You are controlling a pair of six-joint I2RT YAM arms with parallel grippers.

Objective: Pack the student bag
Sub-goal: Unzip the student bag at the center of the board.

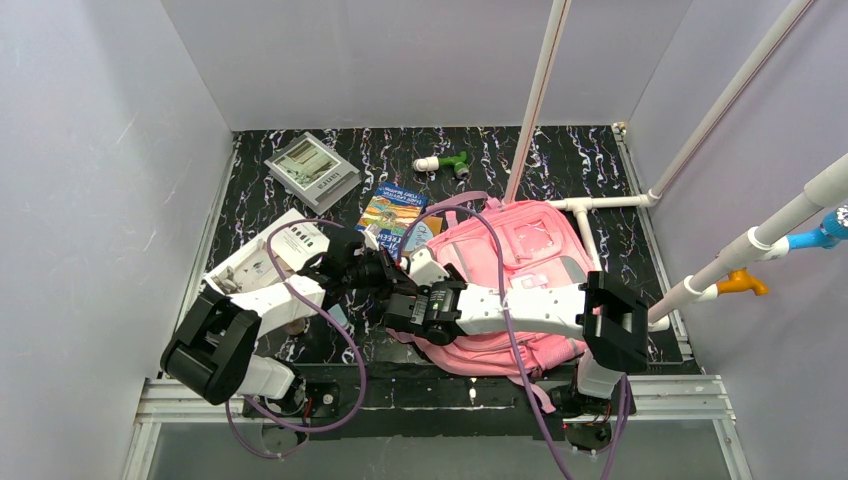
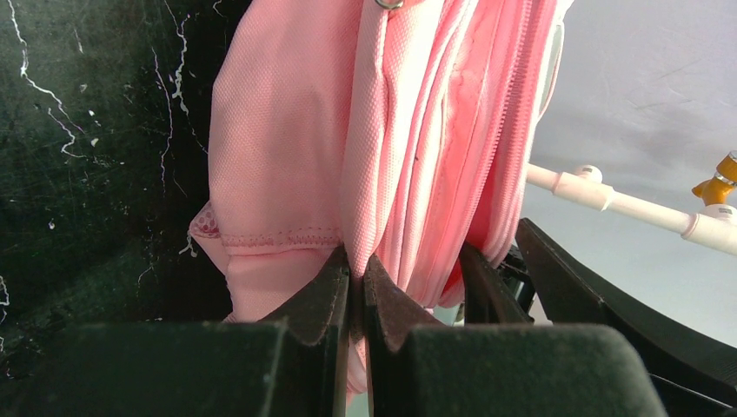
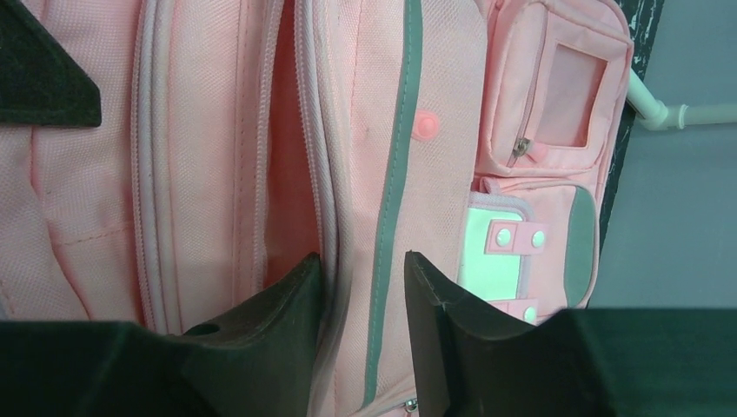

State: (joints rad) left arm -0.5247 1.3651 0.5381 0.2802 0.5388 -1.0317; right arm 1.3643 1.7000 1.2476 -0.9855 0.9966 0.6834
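Packing is barely begun: the student bag (image 1: 530, 245) is pinched by the clenched left hand (image 2: 356, 262), straddled by the right hand (image 3: 363, 261) (grip unclear); a book (image 1: 392, 212) is left outside.

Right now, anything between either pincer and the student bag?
Nothing visible. The left pincer is shut on a fold of the student bag, and the right pincer straddles its grey-striped front panel beside the zipper; whether that one is clamped, I cannot tell.

Grey box (image 1: 312, 172), colourful book (image 1: 392, 212), green-white fitting (image 1: 443, 162), white booklet (image 1: 268, 255)
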